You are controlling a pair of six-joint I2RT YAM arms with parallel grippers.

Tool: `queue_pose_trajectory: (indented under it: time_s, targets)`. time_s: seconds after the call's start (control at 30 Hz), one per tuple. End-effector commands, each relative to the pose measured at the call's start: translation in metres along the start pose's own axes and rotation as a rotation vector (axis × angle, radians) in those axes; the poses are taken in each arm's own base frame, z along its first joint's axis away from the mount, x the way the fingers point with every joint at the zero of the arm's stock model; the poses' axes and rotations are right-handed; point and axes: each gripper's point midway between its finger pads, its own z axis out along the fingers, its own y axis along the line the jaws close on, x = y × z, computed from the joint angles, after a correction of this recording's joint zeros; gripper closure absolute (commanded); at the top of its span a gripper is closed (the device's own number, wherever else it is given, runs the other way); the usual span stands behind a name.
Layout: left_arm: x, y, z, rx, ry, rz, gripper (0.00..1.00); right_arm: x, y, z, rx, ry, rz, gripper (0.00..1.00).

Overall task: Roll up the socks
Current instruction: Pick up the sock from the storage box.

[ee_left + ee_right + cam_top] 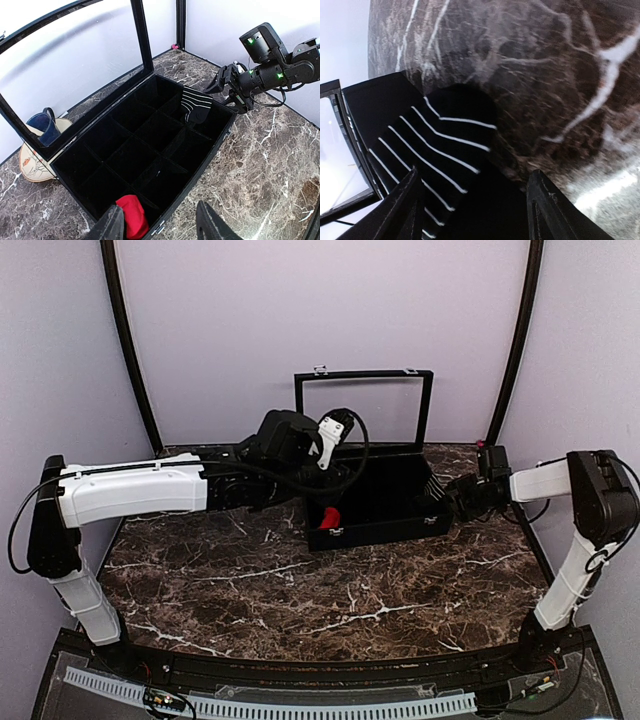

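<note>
A bright red sock [132,215] lies bundled in the black box's [385,532] front-left compartment, also seen from above [330,516]. My left gripper [160,230] hovers open over the box's front wall beside it, with nothing between its fingers. A black sock with white stripes [440,145] rests in a compartment at the box's right end, also in the left wrist view [195,107]. My right gripper [477,215] stands open just outside that end; its fingers are apart from the sock. From above, the right gripper [437,498] sits at the box's right wall.
The box's glass lid [362,375] stands upright at the back. Behind it, a dark blue mug [42,127] sits on a patterned plate [32,165]. The box has several divided compartments. Marble tabletop [330,610] stretches in front; dark frame posts flank the back wall.
</note>
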Motion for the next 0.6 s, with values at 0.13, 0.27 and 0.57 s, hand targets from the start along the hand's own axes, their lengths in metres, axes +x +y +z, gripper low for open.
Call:
queue_pose_trajectory:
  time_s: [0.13, 0.27, 0.57]
  targets:
    - [-0.016, 0.003, -0.006, -0.021, -0.036, 0.042, 0.49, -0.011, 0.030, 0.014, -0.094, 0.000, 0.039, 0.37]
    - [-0.016, 0.004, -0.004, -0.030, -0.038, 0.055, 0.49, -0.012, 0.032, 0.022, -0.109, 0.007, 0.062, 0.46]
    - [-0.015, 0.007, -0.001, -0.051, -0.037, 0.068, 0.49, -0.019, 0.048, 0.018, -0.165, -0.018, 0.027, 1.00]
